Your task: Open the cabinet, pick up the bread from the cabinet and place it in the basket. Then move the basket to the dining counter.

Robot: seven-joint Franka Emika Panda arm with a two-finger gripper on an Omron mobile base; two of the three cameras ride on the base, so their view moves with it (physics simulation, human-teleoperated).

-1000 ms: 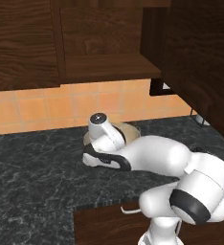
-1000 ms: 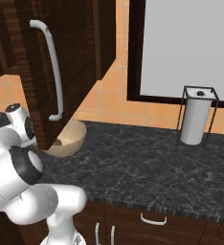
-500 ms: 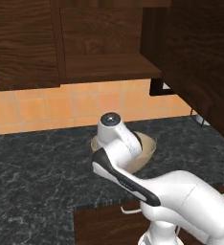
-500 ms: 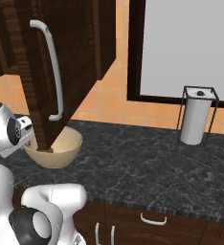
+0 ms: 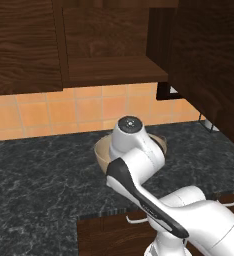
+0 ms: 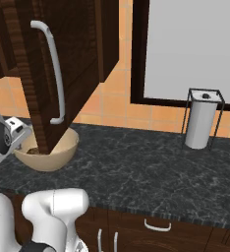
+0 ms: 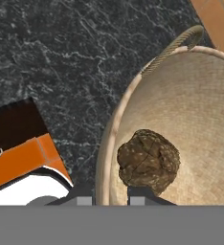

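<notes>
Over the black stone counter (image 6: 151,167), the tool (image 7: 111,194) is pinching the rim of the basket (image 7: 190,119) with the bread (image 7: 148,160) lying inside, under the open cabinet (image 6: 63,69) door, so only carrying it to the dining counter remains.

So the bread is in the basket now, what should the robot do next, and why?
Probably carry the lifted basket gently to the dining counter. The bread already lies inside it, and the gripper looks shut on the basket's near rim, one fingertip each side of the wall. The cabinet door hangs open just above, so keeping it low seems wise.
</notes>
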